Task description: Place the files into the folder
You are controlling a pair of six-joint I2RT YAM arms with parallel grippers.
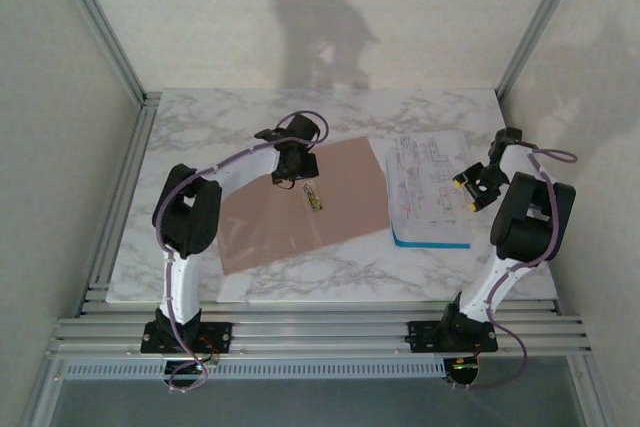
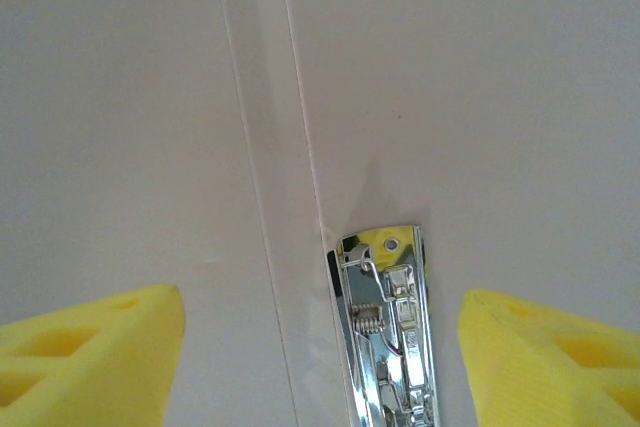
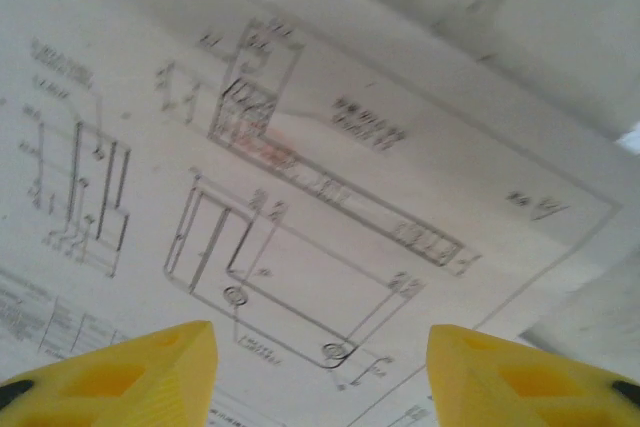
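The folder [image 1: 300, 212] lies open and flat on the marble table, pinkish-brown, with a chrome spring clip [image 1: 313, 195] beside its spine. My left gripper [image 1: 286, 177] hangs over the spine just behind the clip. In the left wrist view the left gripper [image 2: 322, 347] is open, its yellow fingers [image 2: 95, 357] wide on either side of the clip [image 2: 385, 337], holding nothing. The files [image 1: 430, 187], white sheets with drawings and a blue edge strip [image 1: 432, 242], lie right of the folder. My right gripper [image 1: 467, 192] hovers over their right side. It [image 3: 320, 377] is open above the printed diagrams [image 3: 290, 247].
The marble table [image 1: 330, 272] ends at an aluminium rail at the near edge. Frame posts and pale walls close in the left, right and back sides. Both arm bases stand at the near edge.
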